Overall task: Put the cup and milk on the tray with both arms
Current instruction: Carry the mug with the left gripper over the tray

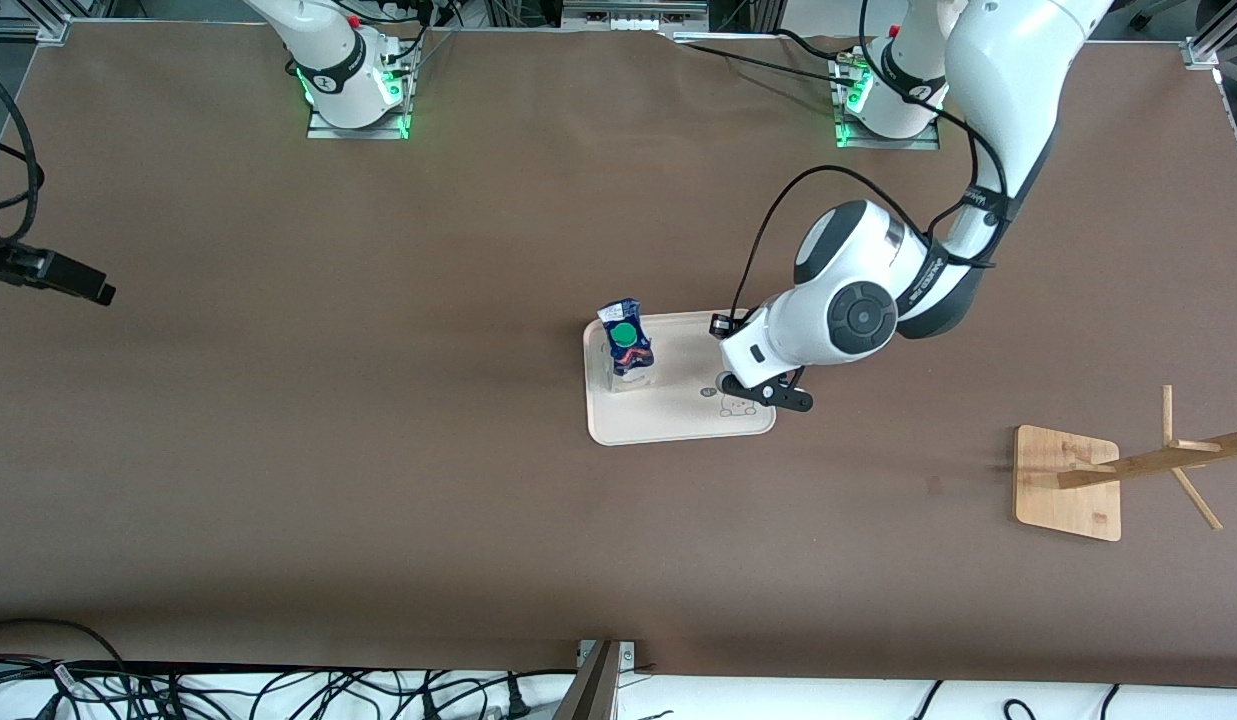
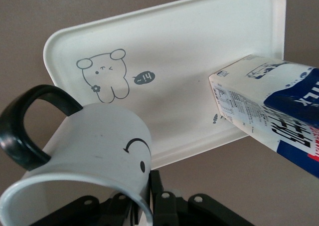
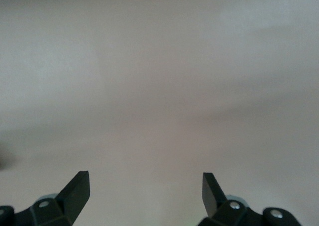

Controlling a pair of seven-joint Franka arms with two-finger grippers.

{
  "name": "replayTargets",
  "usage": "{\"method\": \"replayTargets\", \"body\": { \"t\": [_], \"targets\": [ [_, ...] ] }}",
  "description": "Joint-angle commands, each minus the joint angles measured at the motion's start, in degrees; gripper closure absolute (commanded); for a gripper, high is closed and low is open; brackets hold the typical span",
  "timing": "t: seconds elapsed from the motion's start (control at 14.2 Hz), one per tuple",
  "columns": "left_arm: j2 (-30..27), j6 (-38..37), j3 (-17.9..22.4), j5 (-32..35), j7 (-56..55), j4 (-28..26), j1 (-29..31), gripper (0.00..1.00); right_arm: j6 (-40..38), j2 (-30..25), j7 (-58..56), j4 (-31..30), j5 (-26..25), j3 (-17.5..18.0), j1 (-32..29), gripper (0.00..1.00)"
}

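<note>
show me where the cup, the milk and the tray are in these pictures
cup (image 2: 94,136), left wrist view, on its white side by the smiley face
milk (image 1: 626,337), front view, on its green cap
tray (image 1: 678,425), front view, on bare floor near its front rim

- Left arm (image 1: 988,90): glossy white shells, black joint bands, black cable looped alongside.
- Right hand (image 3: 144,196): black wedge-shaped fingers with silver screws.
- Bases glow green.

Speech bubble "hi" beside the bear drawing on the tray (image 2: 189,61); carton print unreadable.
</note>
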Motion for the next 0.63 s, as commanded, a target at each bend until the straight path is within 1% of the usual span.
{"method": "replayTargets", "body": {
  "t": [0.0, 0.07, 0.14, 0.28, 0.49, 0.56],
  "targets": [
    [3.19, -5.13, 1.44, -0.63, -1.60, 6.01, -2.78, 1.00, -3.16, -1.69, 0.06, -1.36, 0.04, 0.55, -0.09, 0.00],
    [3.64, -5.40, 1.53, -0.63, -1.51, 6.11, -3.04, 1.00, -7.01, -2.13, 0.84, -1.44, 0.22, 1.51, 0.00, 0.00],
    [3.90, -5.32, 1.53, -0.54, -1.51, 6.19, -3.13, 1.00, -6.88, -2.13, 0.24, -1.36, 0.31, 1.87, 0.00, 0.00],
    [4.78, -5.31, 1.62, -0.36, -1.51, 6.89, -3.84, 1.00, -4.07, -1.78, -2.03, -1.36, 0.31, 1.96, -0.35, 0.00],
    [6.36, -5.14, 2.84, -0.36, -1.42, 8.39, -5.06, 1.00, -0.56, -1.69, -12.30, -2.58, 0.49, 1.96, -1.14, 0.00],
    [7.15, -5.14, 2.94, -0.19, -1.16, 9.00, -5.33, 1.00, 1.45, -1.69, -13.46, -2.93, 0.57, 1.96, -1.14, 0.00]
  ]
}}
